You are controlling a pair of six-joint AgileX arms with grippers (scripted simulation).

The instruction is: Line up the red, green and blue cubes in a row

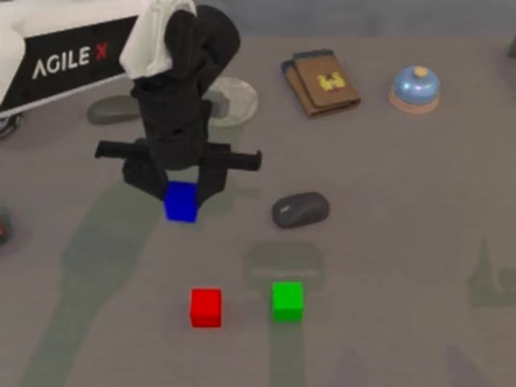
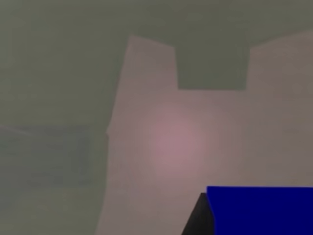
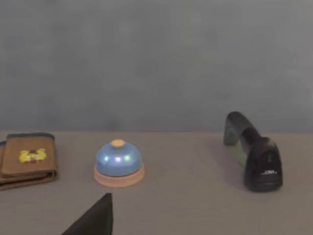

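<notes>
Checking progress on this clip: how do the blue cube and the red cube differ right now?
The blue cube sits between the left tool's fingers, farther back; the red cube lies free near the front edge, beside the green cube. Blue is partly covered by the tool; red is fully visible. Both look equal-sized and plain.

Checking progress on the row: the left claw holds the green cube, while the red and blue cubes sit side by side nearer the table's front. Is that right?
Not quite. In the top view the left claw holds the blue cube; the red cube and the green cube sit side by side nearer the front.
</notes>
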